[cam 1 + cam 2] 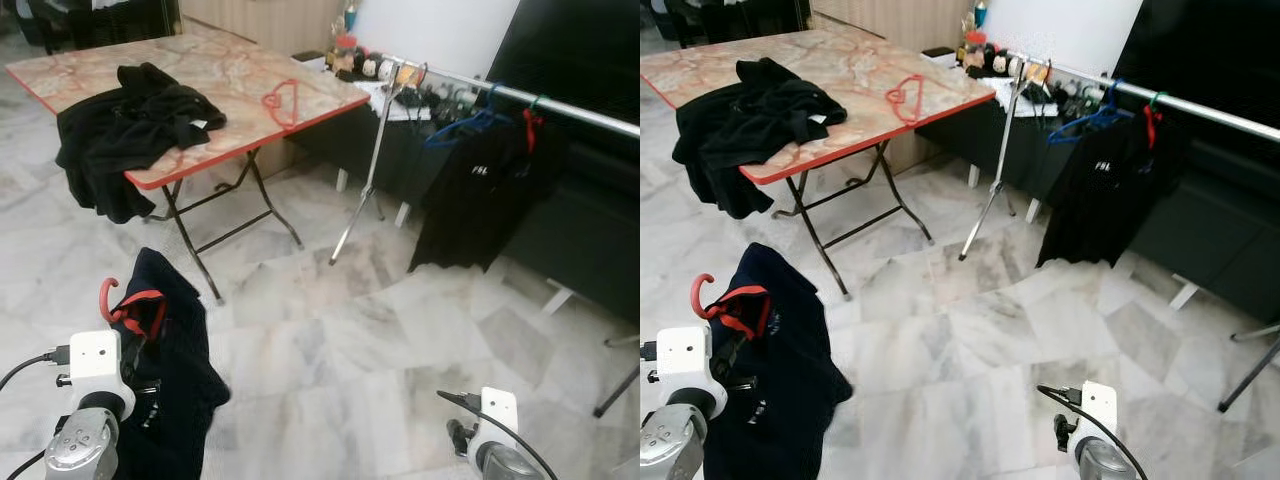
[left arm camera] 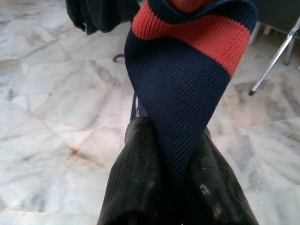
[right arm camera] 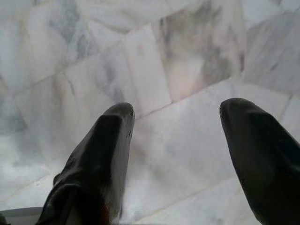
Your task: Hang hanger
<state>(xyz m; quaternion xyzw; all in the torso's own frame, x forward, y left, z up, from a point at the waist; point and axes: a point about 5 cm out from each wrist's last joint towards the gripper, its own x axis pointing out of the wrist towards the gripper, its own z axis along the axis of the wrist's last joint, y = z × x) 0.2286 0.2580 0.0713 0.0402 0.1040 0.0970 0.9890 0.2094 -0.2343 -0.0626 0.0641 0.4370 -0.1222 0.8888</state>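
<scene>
Left eye view takes in a pale marble floor [image 1: 400, 330] with a folding table [image 1: 230, 80], red-edged and marble-patterned, at ten to twelve o'clock. A heap of black clothes [image 1: 130, 130] lies over the table's near-left corner and hangs off the edge, and an empty red hanger [image 1: 283, 102] lies flat on the tabletop to the heap's right. At one to three o'clock a silver clothes rail [image 1: 560, 105] runs across, carrying a black shirt [image 1: 480, 190] with small white lettering on the chest, too small to read, and an empty blue hanger [image 1: 455, 128] beside it.

At seven o'clock the left gripper [image 2: 176, 150] has its fingers pinched shut on the navy collar of a dark garment with a red band [image 2: 197, 42], which droops from a red-hooked hanger [image 1: 108, 293] just above the wrist.

At five o'clock the right gripper [image 3: 176, 140] hangs low over the floor, its fingers spread wide apart with nothing between them.
</scene>
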